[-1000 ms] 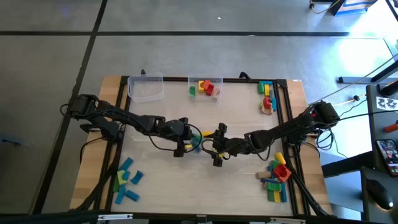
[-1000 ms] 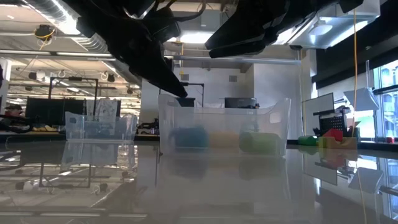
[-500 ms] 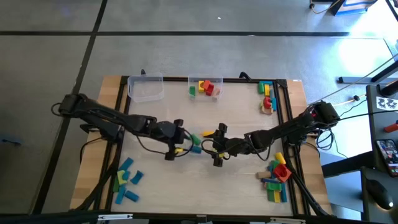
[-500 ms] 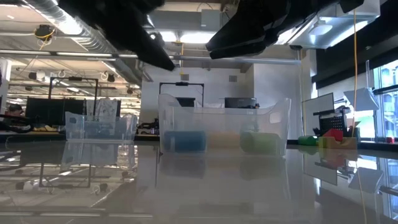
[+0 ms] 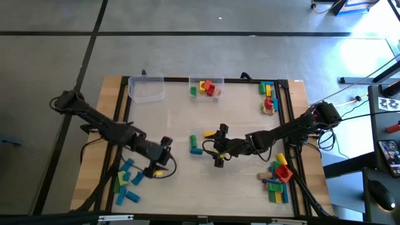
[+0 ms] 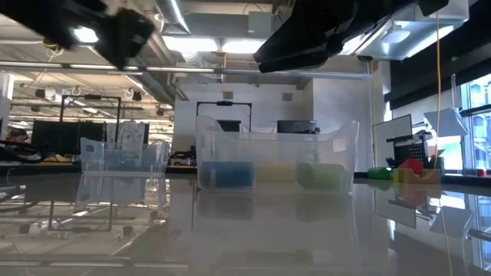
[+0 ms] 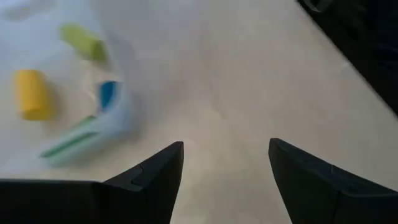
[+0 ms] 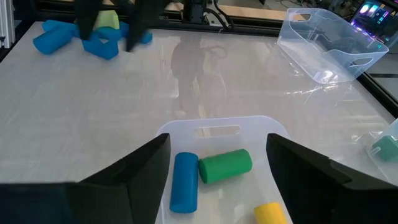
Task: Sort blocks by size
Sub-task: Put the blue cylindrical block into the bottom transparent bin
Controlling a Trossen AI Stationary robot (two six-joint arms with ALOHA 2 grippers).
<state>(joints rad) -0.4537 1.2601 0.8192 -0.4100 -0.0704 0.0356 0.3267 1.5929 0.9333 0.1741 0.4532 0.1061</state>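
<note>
While both grippers gape | blocks (image 8: 225, 167): smooth cylinders | tub (image 8: 281, 134): clear plastic

The tubs (image 8: 323, 46) are clear, glossy plastic with smooth walls. The blocks (image 8: 225, 166) look smooth and matt, plastic or painted wood, hard to tell which. The table (image 5: 175, 112) top is pale and smooth with a soft sheen, edged in light wood with dark metal rails. The fingers (image 8: 134, 177) are matt black.
</note>
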